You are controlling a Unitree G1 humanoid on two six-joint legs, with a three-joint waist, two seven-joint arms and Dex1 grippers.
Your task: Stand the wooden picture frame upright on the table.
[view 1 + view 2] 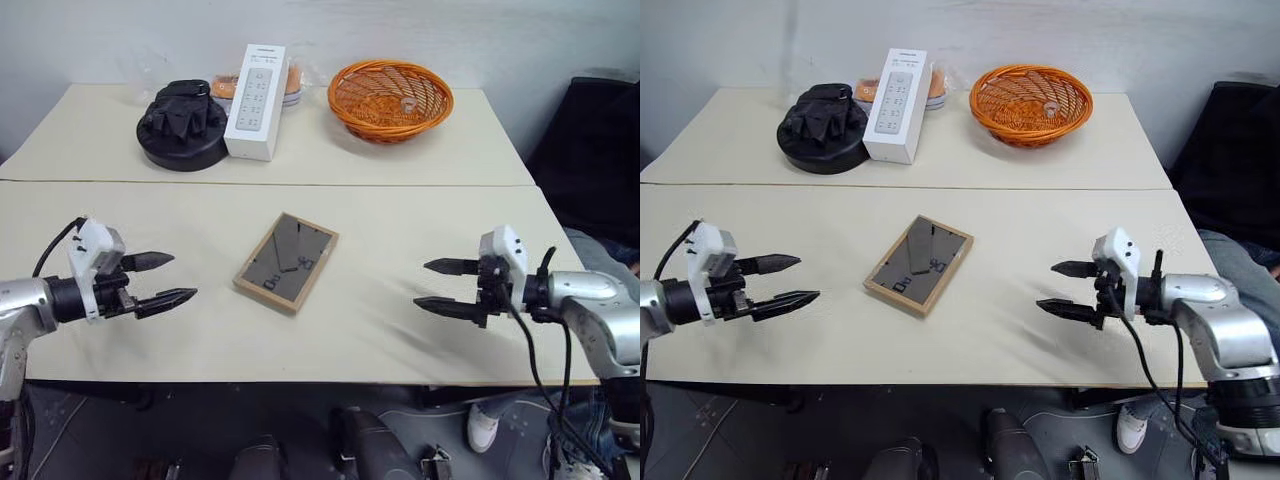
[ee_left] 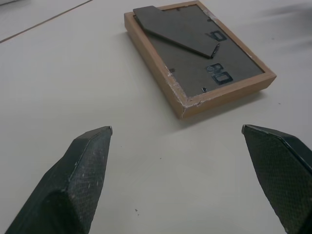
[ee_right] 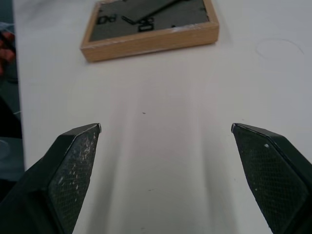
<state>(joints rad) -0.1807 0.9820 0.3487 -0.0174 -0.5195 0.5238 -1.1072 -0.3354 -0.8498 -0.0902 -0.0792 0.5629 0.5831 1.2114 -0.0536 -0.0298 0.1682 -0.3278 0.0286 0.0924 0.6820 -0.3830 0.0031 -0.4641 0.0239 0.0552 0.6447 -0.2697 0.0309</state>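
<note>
The wooden picture frame (image 1: 286, 261) lies flat on the cream table (image 1: 380, 220), its dark grey back up and the fold-out stand (image 2: 176, 30) resting against it. My left gripper (image 1: 172, 279) hovers open to the frame's left, fingers pointing toward it, with nothing between them. On the other side my right gripper (image 1: 434, 286) is open too, pointing back at the frame. Both stand well apart from it. The frame's light-wood edge (image 3: 151, 41) shows beyond the right gripper's fingers.
At the table's far side stand a tall white box printed with a power strip, a black round object (image 1: 182, 125) and an orange wicker basket (image 1: 390, 98). A seam (image 1: 300, 184) runs across the table. A dark chair (image 1: 595, 150) is at the right.
</note>
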